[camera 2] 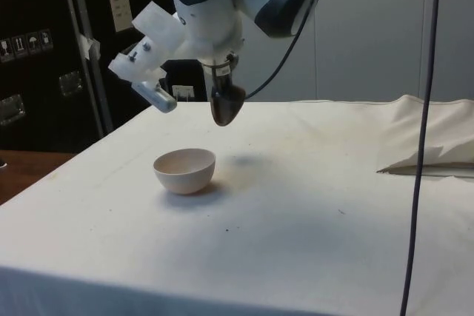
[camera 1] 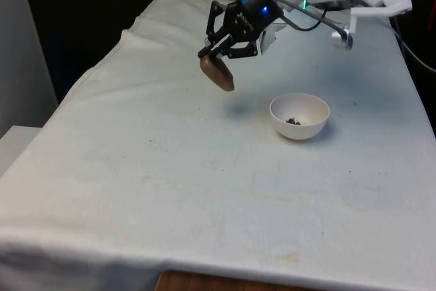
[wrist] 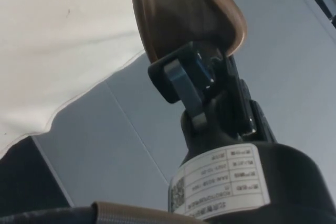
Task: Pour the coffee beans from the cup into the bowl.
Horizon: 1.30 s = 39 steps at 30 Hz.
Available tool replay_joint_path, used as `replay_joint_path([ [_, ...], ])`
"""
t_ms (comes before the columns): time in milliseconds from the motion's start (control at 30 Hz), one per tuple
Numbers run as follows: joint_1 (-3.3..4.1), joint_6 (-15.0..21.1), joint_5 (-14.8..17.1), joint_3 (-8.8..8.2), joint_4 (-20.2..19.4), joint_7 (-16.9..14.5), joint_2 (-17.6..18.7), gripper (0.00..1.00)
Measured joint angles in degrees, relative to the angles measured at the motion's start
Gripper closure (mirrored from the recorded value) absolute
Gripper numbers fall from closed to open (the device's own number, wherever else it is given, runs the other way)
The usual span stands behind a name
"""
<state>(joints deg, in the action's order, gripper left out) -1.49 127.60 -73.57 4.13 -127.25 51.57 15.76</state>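
The black gripper (camera 1: 219, 54) pinches the rim of the brown cup (camera 1: 217, 73), held tipped in the air above the cloth, while the white bowl (camera 1: 300, 116) with a few coffee beans (camera 1: 293, 120) sits below it, off to the front view's right

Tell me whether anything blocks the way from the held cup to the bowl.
Nothing visible does. The end effector holds the brown cup tilted in the air, to the front view's left of the white bowl. Between them is bare cloth. A few beans lie in the bowl.
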Motion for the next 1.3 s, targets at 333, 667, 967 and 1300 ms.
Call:
replay_joint_path([
  [333,0.00,2.64,2.92,-1.20,-0.23,-0.06,0.00,1.00],
  [667,0.00,3.15,6.42,-1.66,-1.09,-0.17,-0.29,1.00],
  [967,0.00,3.21,10.03,-1.72,-2.35,-0.17,-1.09,1.00],
  [1300,0.00,4.01,13.58,-1.89,-3.38,-0.17,-1.66,1.00],
])
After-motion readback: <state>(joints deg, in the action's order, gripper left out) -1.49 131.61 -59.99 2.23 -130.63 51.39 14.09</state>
